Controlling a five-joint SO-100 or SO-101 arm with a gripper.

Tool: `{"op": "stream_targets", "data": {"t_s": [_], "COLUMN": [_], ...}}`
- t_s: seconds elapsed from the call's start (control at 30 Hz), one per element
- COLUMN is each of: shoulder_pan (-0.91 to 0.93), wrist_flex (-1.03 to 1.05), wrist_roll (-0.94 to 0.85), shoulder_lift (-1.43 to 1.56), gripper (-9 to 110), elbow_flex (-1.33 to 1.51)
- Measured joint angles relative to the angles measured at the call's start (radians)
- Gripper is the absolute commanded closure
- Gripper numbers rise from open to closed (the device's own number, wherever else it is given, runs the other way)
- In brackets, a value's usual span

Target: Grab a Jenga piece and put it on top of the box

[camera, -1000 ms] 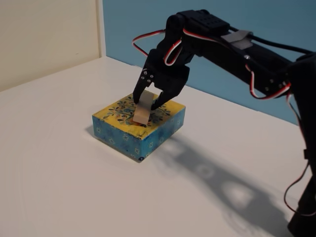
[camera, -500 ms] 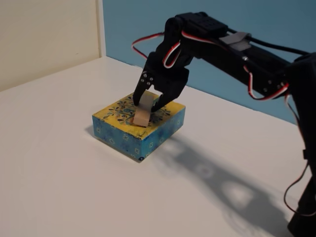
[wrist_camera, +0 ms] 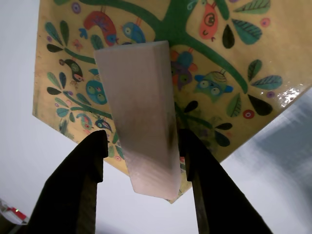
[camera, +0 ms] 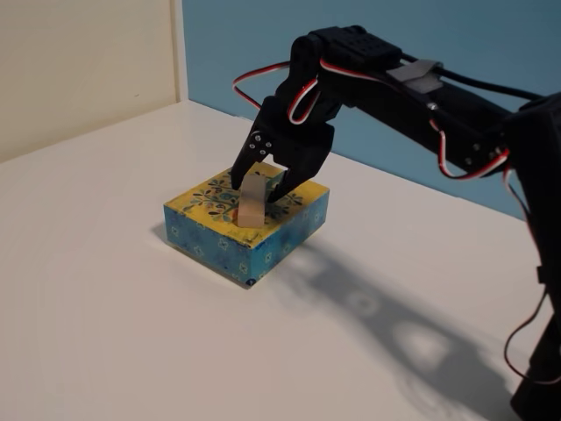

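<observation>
Jenga piece on the box lid, gripper open around it

Jenga piece (camera: 252,202) lies flat on the yellow lid of the box (camera: 219,241) – whole length down on the lid, far part between the gripper's fingers. Plain light tan, unmarked. In wrist view the Jenga piece (wrist_camera: 141,117) runs lengthwise up the middle, lower end narrower, upper end over the tree trunk of the lid pattern.

Gripper (camera: 256,189) spread apart, straddling the far part of the block. In wrist view gripper (wrist_camera: 146,146) shows a clear gap on the left finger's side; right finger sits just beside the block's edge – contact there not decidable. Not clamped.

Box (wrist_camera: 253,44) lid: yellow, green tree, birds, leaves, glossy highlight at right edge. Blue patterned sides seen in fixed view. Sits on white table (camera: 114,333), roughly mid-frame, corner toward the camera.

Black arm (camera: 421,101) reaches in from the right of fixed view, red-and-white wires looped at the wrist. Arm shadow falls across table right of the box. Blue wall (camera: 245,44) behind, cream wall (camera: 79,61) at left.
</observation>
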Motion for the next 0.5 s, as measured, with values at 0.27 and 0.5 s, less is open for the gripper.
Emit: {"op": "stream_targets", "data": {"t_s": [0.27,0.5], "shoulder_pan": [0.000,0.000], "wrist_flex": [0.000,0.000], "wrist_roll": [-0.003,-0.003], "shoulder_lift": [0.000,0.000], "gripper": [79,77], "elbow_flex": [0.000,0.000]}}
